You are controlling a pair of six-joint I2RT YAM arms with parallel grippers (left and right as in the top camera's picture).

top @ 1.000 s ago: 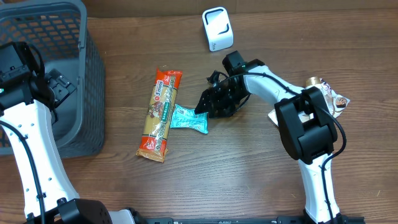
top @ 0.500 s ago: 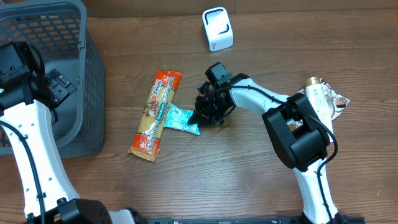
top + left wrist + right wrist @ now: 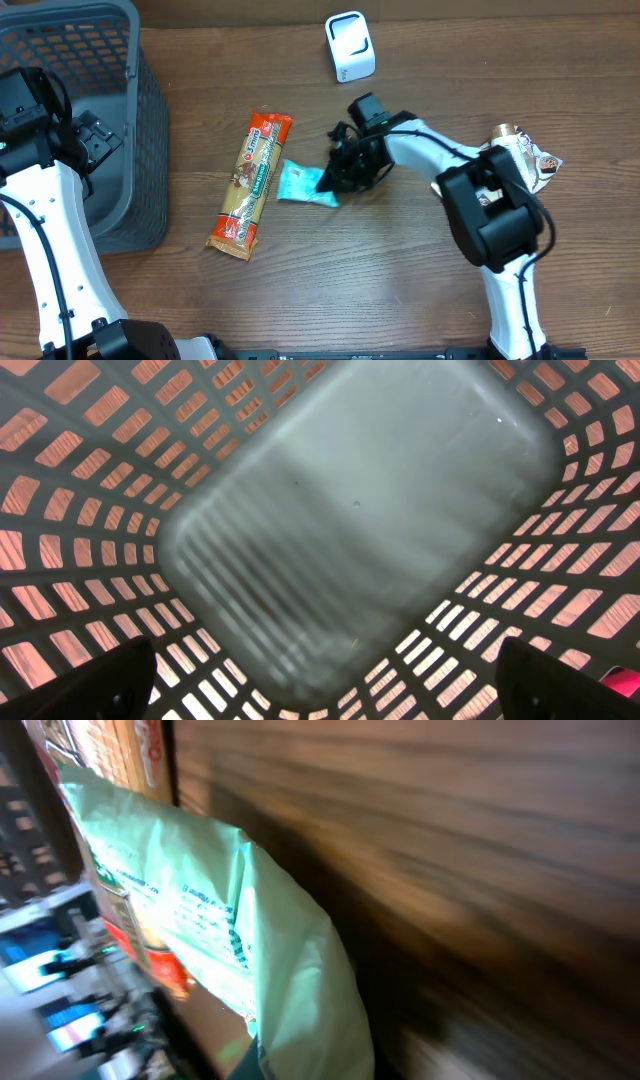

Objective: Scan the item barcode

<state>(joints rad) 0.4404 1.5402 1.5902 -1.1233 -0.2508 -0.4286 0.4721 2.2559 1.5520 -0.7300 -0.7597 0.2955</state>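
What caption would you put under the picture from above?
Right claw pinches the teal packet beside the orange pasta packet, white scanner standing beyond.

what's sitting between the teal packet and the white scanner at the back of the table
Nothing visible. The right gripper holds the teal packet by its edge, and only bare table lies between it and the white scanner. The pasta lies on the packet's far side, off that path.
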